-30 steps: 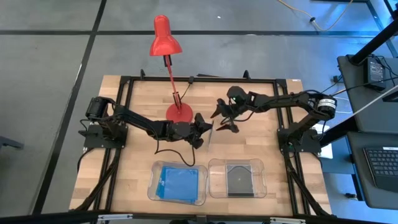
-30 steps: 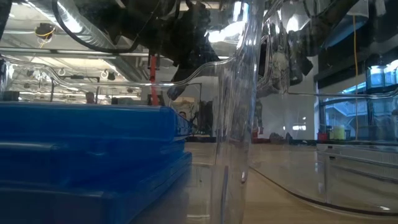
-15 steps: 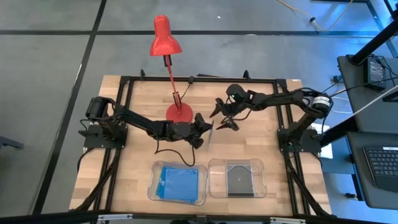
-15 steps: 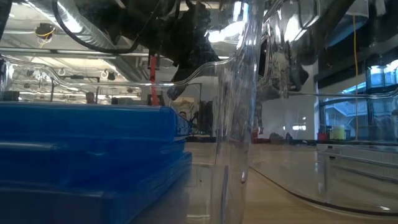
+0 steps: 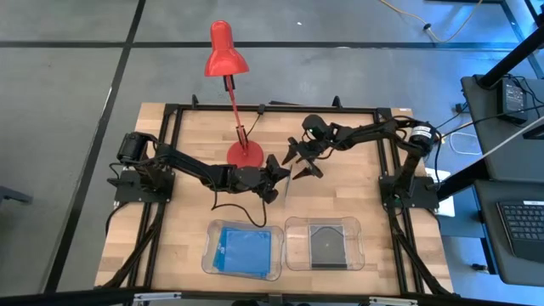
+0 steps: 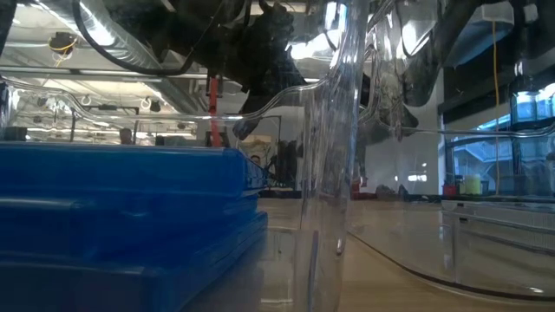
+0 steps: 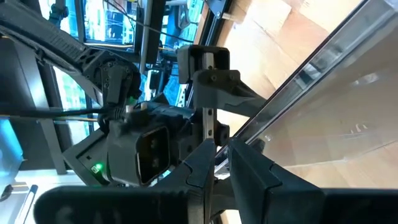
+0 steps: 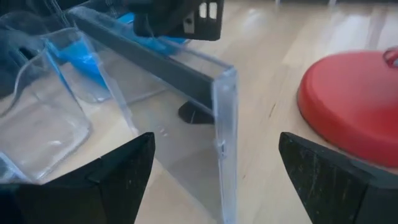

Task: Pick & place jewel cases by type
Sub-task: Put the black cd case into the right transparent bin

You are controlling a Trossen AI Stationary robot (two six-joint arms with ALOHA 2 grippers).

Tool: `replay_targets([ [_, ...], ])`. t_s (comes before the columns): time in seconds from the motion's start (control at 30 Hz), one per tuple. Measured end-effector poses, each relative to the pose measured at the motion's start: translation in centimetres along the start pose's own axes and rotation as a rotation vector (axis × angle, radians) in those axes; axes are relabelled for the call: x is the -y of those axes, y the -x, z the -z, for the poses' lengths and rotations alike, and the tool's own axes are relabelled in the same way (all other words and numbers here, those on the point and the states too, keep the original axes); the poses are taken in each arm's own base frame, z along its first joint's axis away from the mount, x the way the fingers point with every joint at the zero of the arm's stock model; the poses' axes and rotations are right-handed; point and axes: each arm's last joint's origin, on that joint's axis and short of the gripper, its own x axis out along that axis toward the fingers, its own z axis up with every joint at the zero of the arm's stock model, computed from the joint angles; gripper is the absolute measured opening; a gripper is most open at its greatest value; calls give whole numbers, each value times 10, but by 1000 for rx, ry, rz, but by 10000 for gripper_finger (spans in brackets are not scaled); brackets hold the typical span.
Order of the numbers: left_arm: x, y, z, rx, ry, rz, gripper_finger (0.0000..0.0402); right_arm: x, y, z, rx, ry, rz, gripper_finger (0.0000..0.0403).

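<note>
A clear jewel case with a dark spine (image 5: 288, 185) stands on edge at the table's middle, beside the red lamp's base (image 5: 246, 154). My left gripper (image 5: 279, 177) is shut on it. My right gripper (image 5: 303, 163) is open just beyond the case; in its wrist view its two fingers stand wide on either side of the case's near vertical edge (image 8: 222, 130) without touching. Blue jewel cases (image 5: 242, 248) lie stacked in the left clear tray. A dark case (image 5: 325, 244) lies in the right tray. My left gripper pinches the case between its two fingers at its dark spine edge (image 8: 155, 53), coming level from the table's left side. The case stands upright on edge, its flat faces vertical (image 7: 323, 87). Whether its lower edge rests on the table I cannot tell.
The red desk lamp's round base (image 8: 348, 106) sits close to the case, toward the far left. Two clear trays (image 5: 209, 255) (image 5: 355, 246) stand side by side at the near edge. In the low view the blue stack (image 6: 130, 217) and tray walls fill the foreground.
My right gripper has moved a little toward the table's left, closer to the upright case, staying open. My left gripper and the case have kept still.
</note>
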Motion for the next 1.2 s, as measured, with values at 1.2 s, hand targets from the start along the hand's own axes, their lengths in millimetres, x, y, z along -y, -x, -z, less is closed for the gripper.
replay_targets([
  [1.2,2,-1,1,-28,-10,2,47,-9,-2,5,7,-1,-127,188],
])
